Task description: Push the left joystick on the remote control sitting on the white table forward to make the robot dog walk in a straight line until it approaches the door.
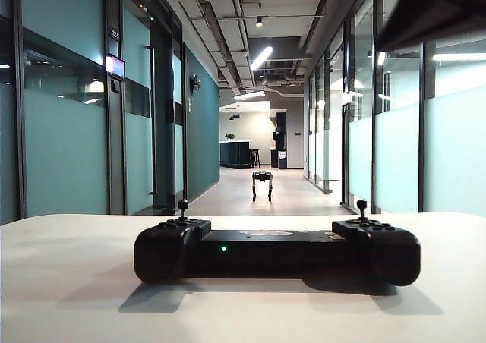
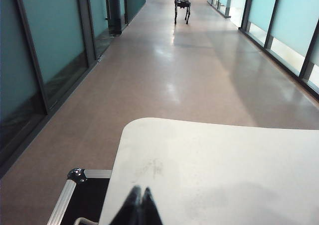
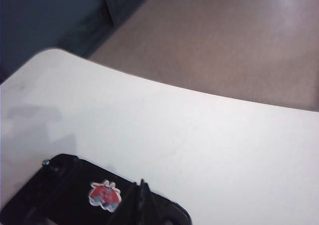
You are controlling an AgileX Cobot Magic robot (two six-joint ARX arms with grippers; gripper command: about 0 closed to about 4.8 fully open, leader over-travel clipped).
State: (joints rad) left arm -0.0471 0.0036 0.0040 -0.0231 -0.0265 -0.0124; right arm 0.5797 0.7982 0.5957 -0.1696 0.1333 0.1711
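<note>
Hovering right tool (image 3: 143, 200) over the remote control (image 1: 277, 250) mid-tabletop (image 1: 68, 282), tips pressed together to poke the right joystick. Left tool (image 2: 139, 205) parked, pressed together. Robot dog (image 1: 263, 184) far down corridor.

Both the left end effector (image 2: 139, 201) and the right end effector (image 3: 143, 197) show as slim, glossy black fingers tapering to narrow pointed tips.
</note>
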